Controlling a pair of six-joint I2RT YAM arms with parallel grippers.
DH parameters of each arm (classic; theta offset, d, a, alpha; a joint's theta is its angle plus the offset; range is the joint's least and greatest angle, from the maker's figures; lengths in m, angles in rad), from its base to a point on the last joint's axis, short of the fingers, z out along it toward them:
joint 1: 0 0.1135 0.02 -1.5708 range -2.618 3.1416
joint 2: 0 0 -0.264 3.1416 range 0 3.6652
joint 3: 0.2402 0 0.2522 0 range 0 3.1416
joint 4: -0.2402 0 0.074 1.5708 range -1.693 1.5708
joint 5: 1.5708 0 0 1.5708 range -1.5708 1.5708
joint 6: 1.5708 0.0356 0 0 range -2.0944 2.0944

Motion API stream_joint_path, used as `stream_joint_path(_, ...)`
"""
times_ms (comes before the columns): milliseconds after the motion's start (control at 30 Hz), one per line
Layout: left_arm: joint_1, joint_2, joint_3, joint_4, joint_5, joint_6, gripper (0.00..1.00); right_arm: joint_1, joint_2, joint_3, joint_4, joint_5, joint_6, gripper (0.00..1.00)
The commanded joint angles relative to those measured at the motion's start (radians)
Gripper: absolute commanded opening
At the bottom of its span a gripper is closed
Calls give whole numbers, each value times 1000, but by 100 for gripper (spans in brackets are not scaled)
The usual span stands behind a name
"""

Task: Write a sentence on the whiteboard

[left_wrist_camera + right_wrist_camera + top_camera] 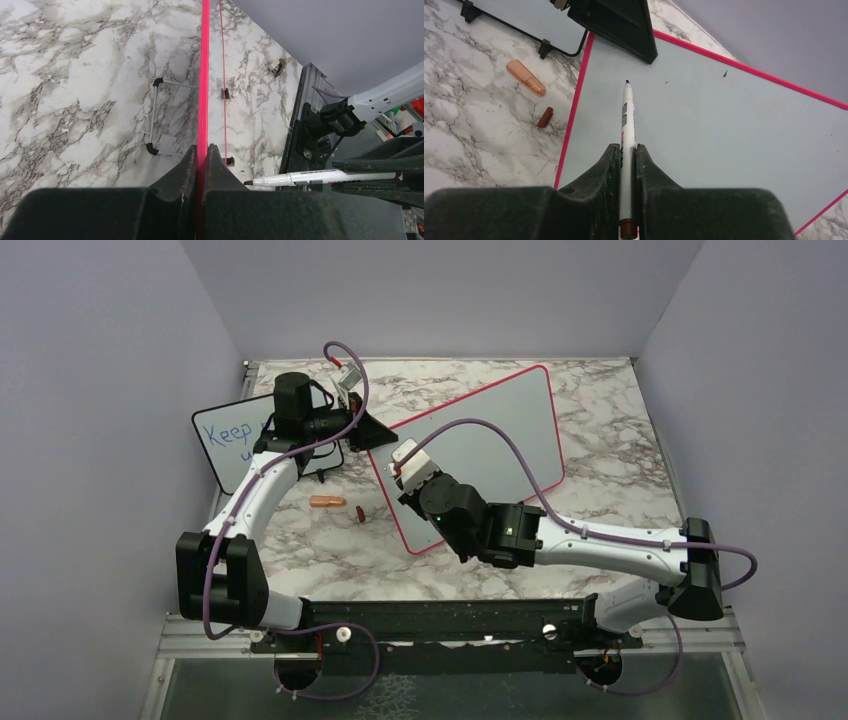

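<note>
Whiteboard (505, 405) sits mid-counter (600, 390), its left corner beside the smaller board (225, 435) with blue writing. Left end effector (202, 150) is pressed together on the red frame at that corner. Right end effector (626, 150) pinches a white marker (627, 120) - tip aimed at the board face nearby, contact unclear.

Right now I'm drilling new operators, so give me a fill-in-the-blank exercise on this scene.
The right gripper is shut on a ____.
The left gripper clamps the edge of the red-framed ____.
The small board is written on in ____.
Missing: marker; whiteboard; blue.
</note>
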Motion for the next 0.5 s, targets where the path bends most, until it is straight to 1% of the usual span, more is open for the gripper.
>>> stream_joint_path(0,-4,2,-29,-40,-84,74,0,6,27,40,60,58,-34,1)
stream_joint_path(467,-4,7,-25,-44,-73,75,0,6,66,52,58,77,-43,1)
